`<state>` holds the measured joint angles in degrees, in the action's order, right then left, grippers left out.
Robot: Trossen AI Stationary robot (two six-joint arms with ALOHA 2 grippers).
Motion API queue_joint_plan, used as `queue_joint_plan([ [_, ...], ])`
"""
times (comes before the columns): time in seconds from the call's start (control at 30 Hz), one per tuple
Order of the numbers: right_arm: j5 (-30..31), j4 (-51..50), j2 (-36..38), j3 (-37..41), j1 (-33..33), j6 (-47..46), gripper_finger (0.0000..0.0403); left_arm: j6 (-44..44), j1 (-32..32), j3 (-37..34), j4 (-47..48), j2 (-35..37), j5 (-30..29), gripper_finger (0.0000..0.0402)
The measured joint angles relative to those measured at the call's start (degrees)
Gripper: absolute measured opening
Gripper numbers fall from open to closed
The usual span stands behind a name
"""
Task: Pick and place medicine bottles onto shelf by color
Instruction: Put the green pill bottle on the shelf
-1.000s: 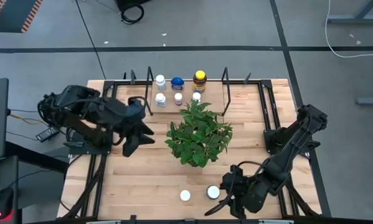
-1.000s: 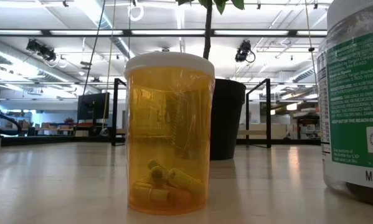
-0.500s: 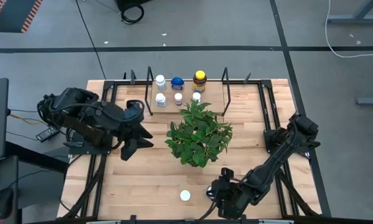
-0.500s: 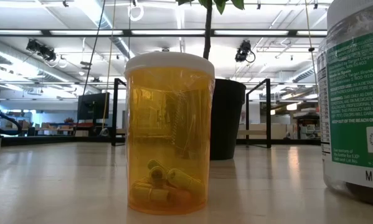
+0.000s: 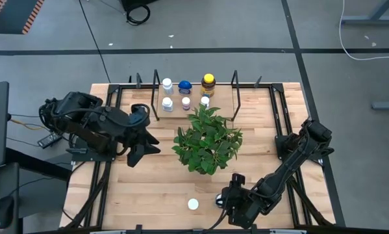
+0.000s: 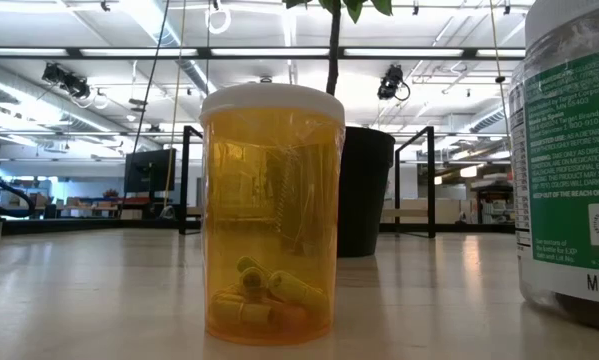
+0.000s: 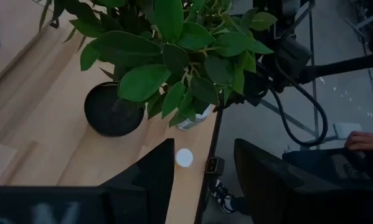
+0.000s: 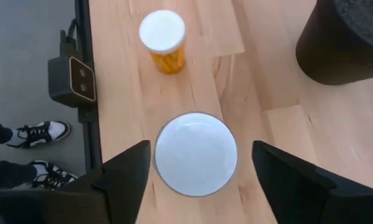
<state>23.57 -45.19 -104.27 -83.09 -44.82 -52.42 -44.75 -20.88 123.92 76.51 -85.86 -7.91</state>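
I see the potted plant [image 5: 207, 140] mid-table and the black wire shelf [image 5: 194, 97] behind it, six medicine bottles on it. Left gripper [image 5: 142, 144] waits left of the plant, fingers parted, empty. Right gripper [image 8: 195, 163] sits at the front edge, jaws wide, above a white-capped bottle [image 8: 195, 154] without touching. Amber bottle [image 8: 163, 40] stands just beyond.

Materials, as observed
Pale matt wood table [image 8: 205, 74]; translucent glossy amber plastic bottle [image 6: 270, 215], smooth white cap [image 8: 162, 30]; matt black pot [image 8: 348, 40]; glossy leaves [image 7: 174, 56].
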Motion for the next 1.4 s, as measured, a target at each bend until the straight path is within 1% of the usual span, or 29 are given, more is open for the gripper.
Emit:
queue_joint_plan([
  [0.13, 0.51, 1.03, 0.00, 0.00, 0.00, -0.04, 0.0322, -0.79, 0.00, 0.00, 0.00, 0.00, -0.01, 0.0172],
  [0.27, 0.61, 1.63, -0.21, 0.00, 0.01, -0.04, 0.0337, -0.89, 0.00, 0.00, 0.00, 0.00, -0.02, 0.0172],
  [0.43, 0.90, 1.70, -0.39, 0.00, 0.00, 0.18, 0.0338, -1.08, 0.00, 0.00, 0.00, 0.00, -0.02, 0.0172],
  [0.63, 1.98, 2.01, -0.42, 0.41, 0.00, 3.07, 0.0337, -1.04, 0.00, 0.00, 0.01, 0.00, -0.02, 0.0172],
  [0.97, 0.84, 5.52, -0.44, 2.64, -0.42, 2.62, 0.0337, 0.27, 0.02, 0.00, 0.04, 0.00, -0.03, 0.0172],
  [1.23, 2.81, 4.74, -0.44, 2.68, -0.33, 4.02, 0.0337, 1.58, 0.02, 0.00, 0.05, 0.00, -0.02, 0.0172],
  [1.4, 3.01, 5.54, -0.42, 5.20, -0.30, 3.33, 0.0337, 1.90, 0.02, 0.00, 0.05, 0.00, -0.02, 0.0172],
])
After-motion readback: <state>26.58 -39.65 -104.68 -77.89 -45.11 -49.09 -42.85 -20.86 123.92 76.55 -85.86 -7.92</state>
